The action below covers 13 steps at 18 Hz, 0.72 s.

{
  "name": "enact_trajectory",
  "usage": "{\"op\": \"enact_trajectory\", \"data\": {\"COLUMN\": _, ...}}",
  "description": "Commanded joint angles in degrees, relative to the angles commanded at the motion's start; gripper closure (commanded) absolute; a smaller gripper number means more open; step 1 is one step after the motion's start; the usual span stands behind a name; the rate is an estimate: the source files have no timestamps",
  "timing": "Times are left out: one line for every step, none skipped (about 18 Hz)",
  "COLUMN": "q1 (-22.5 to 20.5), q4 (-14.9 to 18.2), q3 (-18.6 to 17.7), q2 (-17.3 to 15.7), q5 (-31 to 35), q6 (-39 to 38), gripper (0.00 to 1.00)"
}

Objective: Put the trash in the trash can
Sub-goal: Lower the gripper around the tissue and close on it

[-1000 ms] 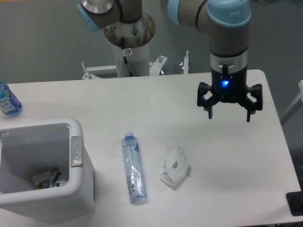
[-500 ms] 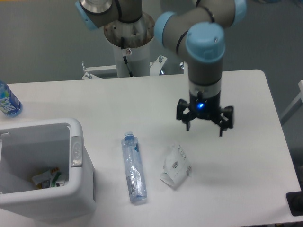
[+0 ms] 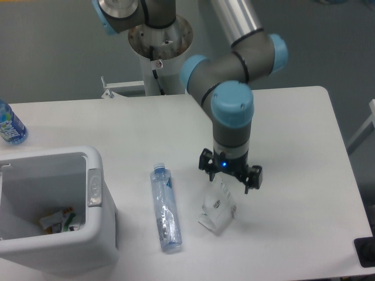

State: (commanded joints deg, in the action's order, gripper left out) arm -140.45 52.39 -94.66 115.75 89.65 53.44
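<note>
Gripper (image 3: 229, 178): moved left and lower than half a second ago, fingers spread wide, now directly over white packet's (image 3: 217, 209) upper end. Clear bottle (image 3: 165, 208): lies unmoved between packet and trash can (image 3: 94, 188). Bin contents indistinct.

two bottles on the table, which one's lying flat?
The clear bottle with the blue label, on its side between the white bin and the white packet. The blue-tinted bottle stands at the far left edge.

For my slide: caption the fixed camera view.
Open tool above white packet; clear bottle beside white bin.
</note>
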Motion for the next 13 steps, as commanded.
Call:
{"op": "enact_trajectory", "data": {"q1": 0.0, "q4": -0.7, "q3": -0.09, "q2": 0.53, "q5": 0.09, "q6": -0.09, "gripper": 0.0}}
{"op": "enact_trajectory", "data": {"q1": 0.09, "q4": -1.4, "q3": -0.17, "q2": 1.05, "q5": 0.17, "q6": 0.0, "gripper": 0.0}}
{"op": "enact_trajectory", "data": {"q1": 0.18, "q4": -1.93, "q3": -0.18, "q2": 1.58, "q5": 0.26, "q6": 0.0, "gripper": 0.0}}
{"op": "enact_trajectory", "data": {"q1": 0.35, "q4": -2.29, "q3": -0.18, "q2": 1.93, "q5": 0.26, "q6": 0.0, "gripper": 0.0}}
{"op": "enact_trajectory", "data": {"q1": 0.44, "q4": -2.72, "q3": -0.18, "q2": 2.2, "q5": 0.26, "q6": -0.17, "gripper": 0.0}}
{"op": "enact_trajectory", "data": {"q1": 0.53, "q4": -2.73, "q3": -0.18, "q2": 2.38, "q5": 0.44, "q6": -0.7, "gripper": 0.0}}
{"op": "enact_trajectory", "data": {"q1": 0.53, "q4": -2.82, "q3": -0.18, "q2": 2.64, "q5": 0.26, "q6": -1.31, "gripper": 0.0}}
{"op": "enact_trajectory", "data": {"q1": 0.53, "q4": -2.9, "q3": -0.09, "q2": 2.99, "q5": 0.26, "q6": -1.58, "gripper": 0.0}}
{"op": "enact_trajectory", "data": {"q1": 0.62, "q4": -2.9, "q3": -0.17, "q2": 3.17, "q5": 0.44, "q6": -1.67, "gripper": 0.0}}
{"op": "enact_trajectory", "data": {"q1": 0.88, "q4": -2.9, "q3": -0.18, "q2": 3.17, "q5": 0.44, "q6": -1.67, "gripper": 0.0}}
{"op": "enact_trajectory", "data": {"q1": 0.88, "q4": -2.9, "q3": -0.26, "q2": 3.26, "q5": 0.44, "q6": -1.67, "gripper": 0.0}}
{"op": "enact_trajectory", "data": {"q1": 0.97, "q4": -2.9, "q3": -0.18, "q2": 3.34, "q5": 0.44, "q6": -1.67, "gripper": 0.0}}
{"op": "enact_trajectory", "data": {"q1": 0.97, "q4": -2.99, "q3": -0.26, "q2": 3.43, "q5": 0.44, "q6": -1.67, "gripper": 0.0}}
